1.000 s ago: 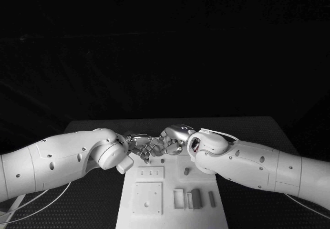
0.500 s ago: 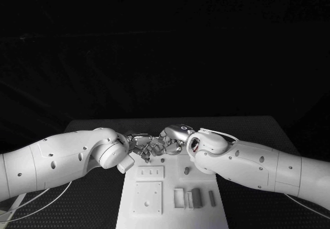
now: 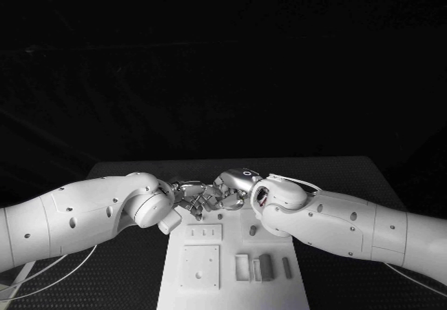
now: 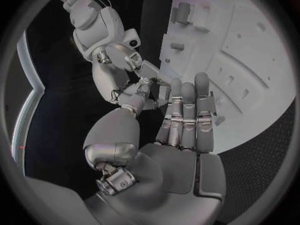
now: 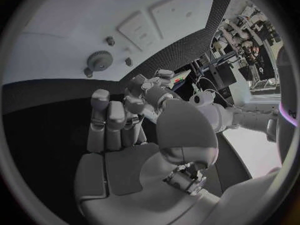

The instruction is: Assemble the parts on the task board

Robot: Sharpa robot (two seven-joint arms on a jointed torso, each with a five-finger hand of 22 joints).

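Two silver hands meet over the far end of the task board in the head view: the left hand and the right hand sit fingertip to fingertip above the black worktop. Whether anything is pinched between them cannot be told from here. On the near part of the white board lie a square plate and a row of small upright parts; a small peg stands further up, just beside the right arm.

In the left wrist view, the left hand's fingers lie straight and side by side above the board, its thumb reaching toward the right hand's fingertips; these touch, and I cannot tell if a part is between them.

In the right wrist view, the right hand's fingers are curled together over the dark worktop, with the left hand's fingertips against them. A small gear and pegs rest on the board beyond.
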